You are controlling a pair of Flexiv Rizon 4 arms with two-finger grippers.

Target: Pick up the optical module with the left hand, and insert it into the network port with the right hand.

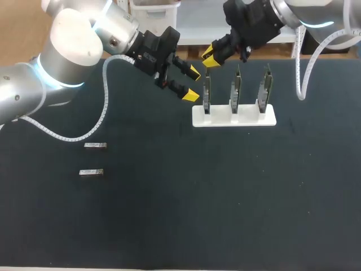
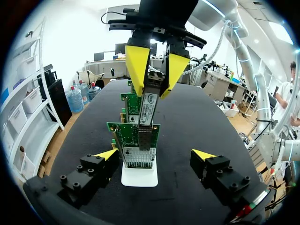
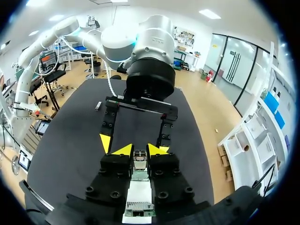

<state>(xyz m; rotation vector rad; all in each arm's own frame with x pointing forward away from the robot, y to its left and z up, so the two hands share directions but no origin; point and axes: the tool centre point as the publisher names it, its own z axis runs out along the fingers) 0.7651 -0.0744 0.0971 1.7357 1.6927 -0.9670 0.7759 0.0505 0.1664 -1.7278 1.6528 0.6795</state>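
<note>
Overhead, the slim silver optical module cannot be made out at all. The black right gripper (image 1: 211,56) with its yellow wedge tips covers it above the leftmost green circuit board (image 1: 206,93), one of three standing upright in a white slotted base (image 1: 234,119).

The left wrist view shows it plainly. The optical module (image 2: 146,110) is a narrow metal bar with a printed label, standing upright and clamped from two sides between the right gripper's yellow fingers (image 2: 135,65). Its lower end meets the top of the ribbed metal network port (image 2: 139,157) on the nearest board. How deep it sits there is hidden by the port's own wall.

In the right wrist view only the module's small end face shows between the black finger blocks. The board below is mostly covered, and the white base is cut off at the edge.

The left gripper (image 1: 192,83) is spread wide and holds nothing. It is just beside the base, with both yellow tips on the same side of the nearest board and neither touching it.

Two spare silver modules (image 1: 95,145) lie flat on the dark matte table (image 1: 225,197), near each other and well apart from the base, under the left arm's ribbed white cable (image 1: 104,110).
</note>
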